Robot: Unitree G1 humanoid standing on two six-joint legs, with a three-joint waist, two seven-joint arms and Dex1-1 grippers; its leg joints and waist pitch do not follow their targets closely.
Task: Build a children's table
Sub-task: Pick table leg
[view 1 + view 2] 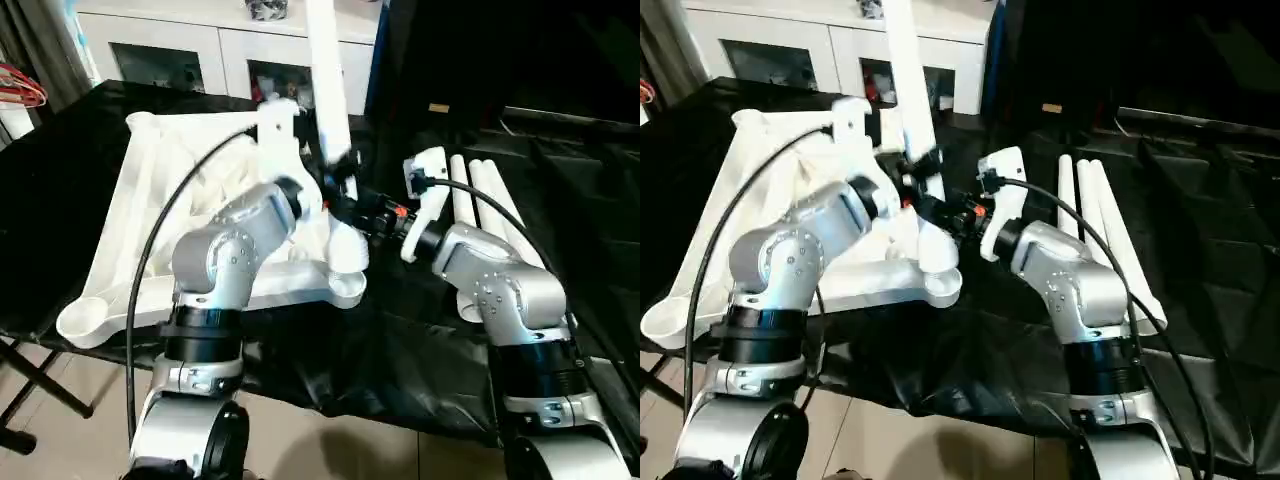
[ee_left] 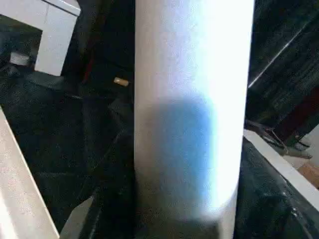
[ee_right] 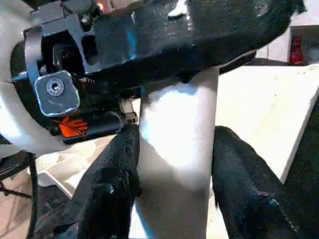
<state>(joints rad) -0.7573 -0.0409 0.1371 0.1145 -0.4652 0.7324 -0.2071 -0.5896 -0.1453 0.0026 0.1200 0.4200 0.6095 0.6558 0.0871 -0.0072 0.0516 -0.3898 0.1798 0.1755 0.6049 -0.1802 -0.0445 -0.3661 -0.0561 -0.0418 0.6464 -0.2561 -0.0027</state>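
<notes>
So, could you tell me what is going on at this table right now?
The robot is fitting a leg into the near-right corner socket of the upside-down white tabletop, which lies on a black-draped surface. The leg stands nearly upright. The right gripper has its fingers on either side of it low down, and the left gripper is at it too. Three more legs lie on the cloth to the right, and a white cabinet stands behind.

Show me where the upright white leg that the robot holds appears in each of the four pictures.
Left eye view: the leg rises at top centre, above both grippers.
Right eye view: leg at top, left of centre.
Left wrist view: leg down the middle, close up.
Right wrist view: leg between two black fingers.
Shared landmark: the white cabinet behind.
</notes>
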